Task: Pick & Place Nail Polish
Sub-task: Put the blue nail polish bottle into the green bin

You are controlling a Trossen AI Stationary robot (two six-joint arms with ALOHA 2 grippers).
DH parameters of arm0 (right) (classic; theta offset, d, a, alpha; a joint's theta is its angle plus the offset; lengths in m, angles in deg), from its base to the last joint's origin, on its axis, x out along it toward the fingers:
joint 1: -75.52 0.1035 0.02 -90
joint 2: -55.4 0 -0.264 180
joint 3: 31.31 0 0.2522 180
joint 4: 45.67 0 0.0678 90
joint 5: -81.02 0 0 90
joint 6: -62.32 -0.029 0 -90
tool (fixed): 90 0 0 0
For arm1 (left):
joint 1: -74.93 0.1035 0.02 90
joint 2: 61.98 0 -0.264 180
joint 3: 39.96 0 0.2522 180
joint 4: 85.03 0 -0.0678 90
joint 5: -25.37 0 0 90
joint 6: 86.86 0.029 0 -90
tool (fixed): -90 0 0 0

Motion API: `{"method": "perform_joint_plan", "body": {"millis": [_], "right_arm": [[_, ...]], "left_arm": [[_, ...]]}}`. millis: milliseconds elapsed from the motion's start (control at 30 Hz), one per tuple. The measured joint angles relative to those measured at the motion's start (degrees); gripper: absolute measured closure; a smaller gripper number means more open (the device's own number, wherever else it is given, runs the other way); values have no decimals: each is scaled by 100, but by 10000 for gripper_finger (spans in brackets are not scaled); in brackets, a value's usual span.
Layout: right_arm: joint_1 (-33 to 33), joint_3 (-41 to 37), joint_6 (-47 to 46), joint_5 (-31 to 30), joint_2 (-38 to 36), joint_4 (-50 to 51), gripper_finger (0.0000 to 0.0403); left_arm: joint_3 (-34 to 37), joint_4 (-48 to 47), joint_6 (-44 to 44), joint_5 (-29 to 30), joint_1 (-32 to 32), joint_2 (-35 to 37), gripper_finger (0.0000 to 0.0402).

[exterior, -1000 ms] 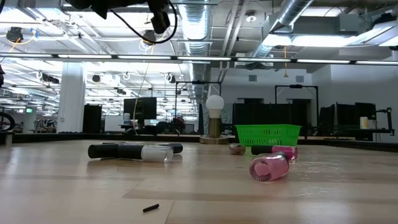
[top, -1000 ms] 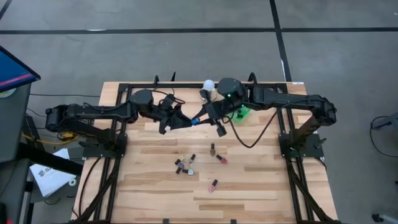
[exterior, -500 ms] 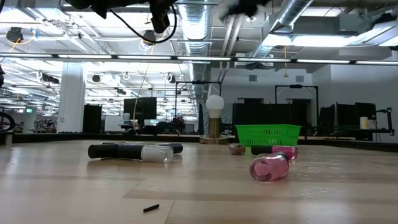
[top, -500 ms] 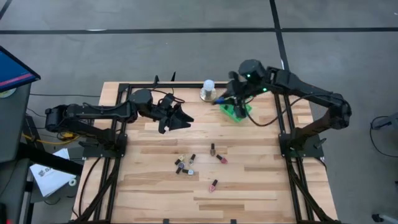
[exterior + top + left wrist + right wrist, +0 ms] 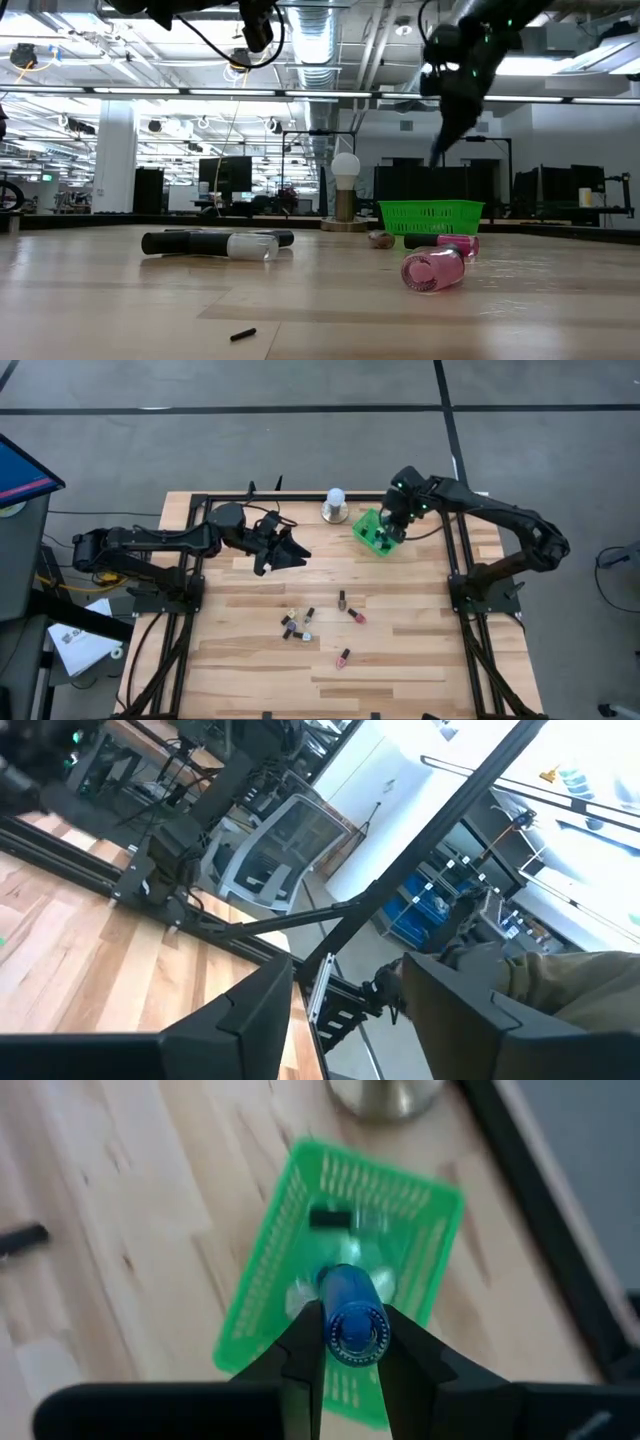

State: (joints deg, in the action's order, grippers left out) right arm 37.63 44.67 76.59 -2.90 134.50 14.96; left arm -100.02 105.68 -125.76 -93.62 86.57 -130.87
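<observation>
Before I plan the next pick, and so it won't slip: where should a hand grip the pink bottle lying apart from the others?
Take the pink bottle across its body, coming straight down from above, one finger on each long side. It lies flat on the table with bare wood around it, so both fingers probably fit. Its dark cap looks narrower, a poorer hold.

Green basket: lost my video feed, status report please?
Right tool shut on blue bottle above green basket. Left tool open, empty. Nothing in the way.
</observation>
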Motion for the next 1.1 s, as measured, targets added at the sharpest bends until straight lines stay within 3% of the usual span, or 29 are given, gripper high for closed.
{"method": "perform_joint_plan", "body": {"millis": [333,600,900,1100], "right_arm": [[73,-205,88,293,444,-83,346],[123,-199,245,8,1309,-332,346],[26,234,233,-16,1827,-356,346],[24,565,327,-16,2337,189,346]], "left_arm": [[2,-1,0,1,0,-2,219],[2,-1,2,-1,0,-2,220],[2,-1,4,-1,0,-4,220],[2,-1,4,-1,0,-6,220]]}}
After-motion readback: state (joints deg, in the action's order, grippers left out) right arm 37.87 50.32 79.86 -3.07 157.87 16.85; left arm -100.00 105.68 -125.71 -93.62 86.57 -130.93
